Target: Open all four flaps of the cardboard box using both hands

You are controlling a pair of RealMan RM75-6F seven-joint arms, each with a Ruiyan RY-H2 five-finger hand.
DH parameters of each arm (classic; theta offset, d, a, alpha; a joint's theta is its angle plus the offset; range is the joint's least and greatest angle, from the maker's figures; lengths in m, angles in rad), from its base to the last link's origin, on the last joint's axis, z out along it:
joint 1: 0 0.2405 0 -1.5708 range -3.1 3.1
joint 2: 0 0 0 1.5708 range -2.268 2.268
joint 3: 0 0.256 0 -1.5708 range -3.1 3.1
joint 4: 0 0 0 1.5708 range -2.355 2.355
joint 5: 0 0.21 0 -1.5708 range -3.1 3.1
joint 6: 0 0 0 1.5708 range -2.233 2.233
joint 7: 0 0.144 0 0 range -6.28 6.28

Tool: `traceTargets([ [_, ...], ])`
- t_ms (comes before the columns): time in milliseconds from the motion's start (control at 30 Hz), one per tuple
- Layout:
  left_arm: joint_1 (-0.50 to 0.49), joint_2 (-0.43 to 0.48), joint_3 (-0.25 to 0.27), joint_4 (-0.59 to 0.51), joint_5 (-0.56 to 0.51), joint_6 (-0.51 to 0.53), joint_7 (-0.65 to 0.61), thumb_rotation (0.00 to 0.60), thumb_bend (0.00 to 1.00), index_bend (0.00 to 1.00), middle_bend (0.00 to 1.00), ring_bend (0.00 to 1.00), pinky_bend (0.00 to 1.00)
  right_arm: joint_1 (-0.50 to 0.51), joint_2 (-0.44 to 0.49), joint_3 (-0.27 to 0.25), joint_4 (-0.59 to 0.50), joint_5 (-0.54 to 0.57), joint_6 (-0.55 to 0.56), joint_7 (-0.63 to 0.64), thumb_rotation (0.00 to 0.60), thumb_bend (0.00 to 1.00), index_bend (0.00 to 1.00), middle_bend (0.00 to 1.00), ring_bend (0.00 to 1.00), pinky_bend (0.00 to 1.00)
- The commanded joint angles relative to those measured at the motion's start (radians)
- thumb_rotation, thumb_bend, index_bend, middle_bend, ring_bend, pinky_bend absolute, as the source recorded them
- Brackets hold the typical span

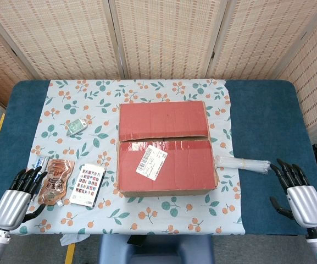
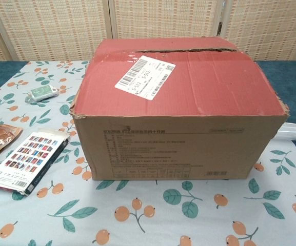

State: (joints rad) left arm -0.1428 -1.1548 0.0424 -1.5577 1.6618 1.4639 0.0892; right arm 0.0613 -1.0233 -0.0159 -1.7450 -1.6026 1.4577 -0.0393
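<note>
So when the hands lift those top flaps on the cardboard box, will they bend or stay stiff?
The cardboard box flaps look like stiff board, so they should probably hinge up flat. Their torn, wavy seam edges suggest some flex there. The box may slide on the tablecloth.

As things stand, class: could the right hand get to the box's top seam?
Probably yes. The right hand is open, holding nothing, and only a bundle of clear straws lies between it and the box; it can pass over them.

the head camera looks steeply down from above the near table edge, taking in the whole tablecloth (image 1: 163, 217) and both hands, while the chest camera sits low and close, facing the cardboard box (image 2: 178, 138) front-on; both share the box and left-side items.
</note>
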Motion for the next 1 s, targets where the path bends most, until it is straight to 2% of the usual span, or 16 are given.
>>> traceTargets([
  [33, 0.001, 0.001, -0.001, -0.001, -0.004, -0.001, 0.002, 0.600, 0.34, 0.03, 0.01, 0.00, 0.00, 0.003, 0.001, 0.002, -0.002, 0.005, -0.006, 0.002, 0.600, 0.42, 0.00, 0.00, 0.00, 0.00],
  [333, 0.001, 0.000, -0.002, -0.004, -0.016, -0.008, 0.008, 0.600, 0.34, 0.03, 0.01, 0.00, 0.00, 0.031, -0.007, 0.026, 0.018, 0.023, -0.032, 0.050, 0.600, 0.42, 0.00, 0.00, 0.00, 0.00],
  [467, 0.013, 0.000, -0.007, -0.011, -0.029, 0.006, 0.049, 0.600, 0.34, 0.03, 0.01, 0.00, 0.00, 0.081, 0.000, 0.054, 0.012, 0.068, -0.109, 0.096, 0.600, 0.42, 0.00, 0.00, 0.00, 0.00],
  [700, 0.027, 0.012, 0.004, -0.035, -0.028, 0.013, 0.061, 0.600, 0.34, 0.03, 0.01, 0.00, 0.00, 0.201, 0.014, 0.149, -0.037, 0.169, -0.233, 0.057, 0.600, 0.42, 0.00, 0.00, 0.00, 0.00],
  [833, 0.024, 0.024, -0.002, -0.037, -0.031, 0.015, 0.026, 0.600, 0.34, 0.05, 0.01, 0.00, 0.00, 0.266, -0.005, 0.211, -0.041, 0.215, -0.266, 0.042, 0.600, 0.42, 0.03, 0.00, 0.00, 0.00],
  [1000, 0.001, 0.032, -0.015, -0.014, -0.070, -0.038, -0.021, 0.600, 0.34, 0.06, 0.01, 0.00, 0.00, 0.351, -0.010, 0.271, -0.045, 0.310, -0.352, 0.006, 0.600, 0.42, 0.08, 0.00, 0.00, 0.00],
])
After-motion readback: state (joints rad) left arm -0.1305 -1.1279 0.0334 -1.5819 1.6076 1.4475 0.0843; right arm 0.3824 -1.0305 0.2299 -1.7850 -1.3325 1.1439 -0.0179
